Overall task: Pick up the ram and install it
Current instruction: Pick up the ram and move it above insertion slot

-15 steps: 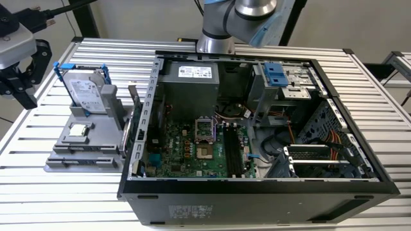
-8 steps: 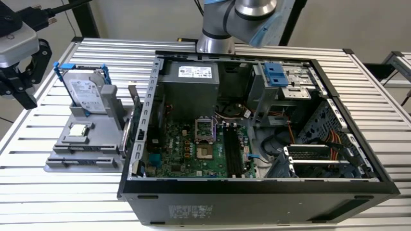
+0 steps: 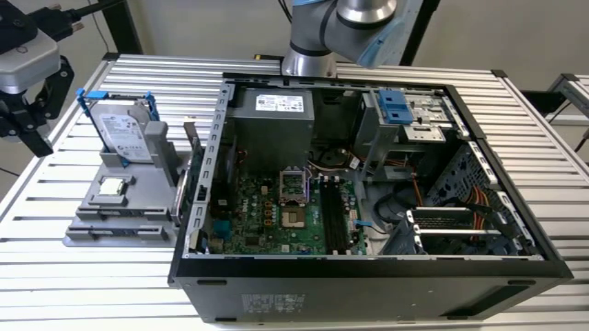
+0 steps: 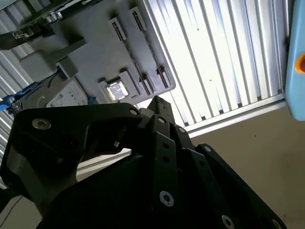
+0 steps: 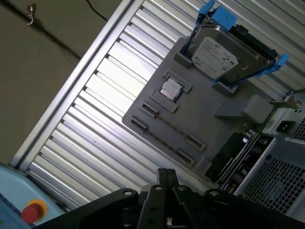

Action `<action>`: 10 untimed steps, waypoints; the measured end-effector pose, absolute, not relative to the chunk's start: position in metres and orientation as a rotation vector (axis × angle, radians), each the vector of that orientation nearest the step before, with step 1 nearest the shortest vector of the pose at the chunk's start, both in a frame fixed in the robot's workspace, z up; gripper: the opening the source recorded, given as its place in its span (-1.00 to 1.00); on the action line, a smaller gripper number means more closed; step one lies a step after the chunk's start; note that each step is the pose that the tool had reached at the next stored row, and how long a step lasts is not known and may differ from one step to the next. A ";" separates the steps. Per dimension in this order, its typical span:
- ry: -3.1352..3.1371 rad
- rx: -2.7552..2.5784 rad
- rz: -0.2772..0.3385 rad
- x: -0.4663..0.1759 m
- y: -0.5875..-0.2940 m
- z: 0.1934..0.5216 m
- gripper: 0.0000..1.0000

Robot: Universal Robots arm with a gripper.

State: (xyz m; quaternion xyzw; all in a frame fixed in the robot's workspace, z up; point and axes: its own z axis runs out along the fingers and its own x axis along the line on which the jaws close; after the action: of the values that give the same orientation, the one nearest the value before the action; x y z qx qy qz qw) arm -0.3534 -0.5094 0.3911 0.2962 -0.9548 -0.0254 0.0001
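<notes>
Exterior view, upper left of the frame: the pincer point(image 3: 27, 121) hangs spread and empty above the counter point(image 3: 92, 289), near the gray tray point(image 3: 120, 222). I cannot tell where the ram sits. It is likely light, stiff and fragile, best held by its long edges.

A robot lab: slatted aluminium bench point(image 3: 101, 279), opened computer case point(image 3: 368, 293).

arm point(image 3: 354, 17): silver-grey round joints, light-blue cap
end effector point(image 3: 30, 114): matte black, angular linked plates
screws point(image 4: 166, 199): silver hex-socket heads set in the black links
housing point(image 3: 23, 58): pale grey, rounded box
cable point(image 3: 92, 10): black, thin
</notes>
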 end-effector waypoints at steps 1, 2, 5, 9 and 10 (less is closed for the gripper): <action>-2.997 0.938 -0.080 -0.353 -0.509 0.391 -1.00; -2.995 0.945 -0.080 -0.353 -0.509 0.391 -1.00; -2.989 0.963 -0.080 -0.353 -0.509 0.391 -1.00; -2.982 0.982 -0.080 -0.353 -0.509 0.391 -1.00; -2.980 0.987 -0.079 -0.353 -0.509 0.391 -1.00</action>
State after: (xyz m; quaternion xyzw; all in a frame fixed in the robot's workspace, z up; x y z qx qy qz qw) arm -0.3534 -0.5094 0.3913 0.3145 -0.9489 -0.0253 0.0006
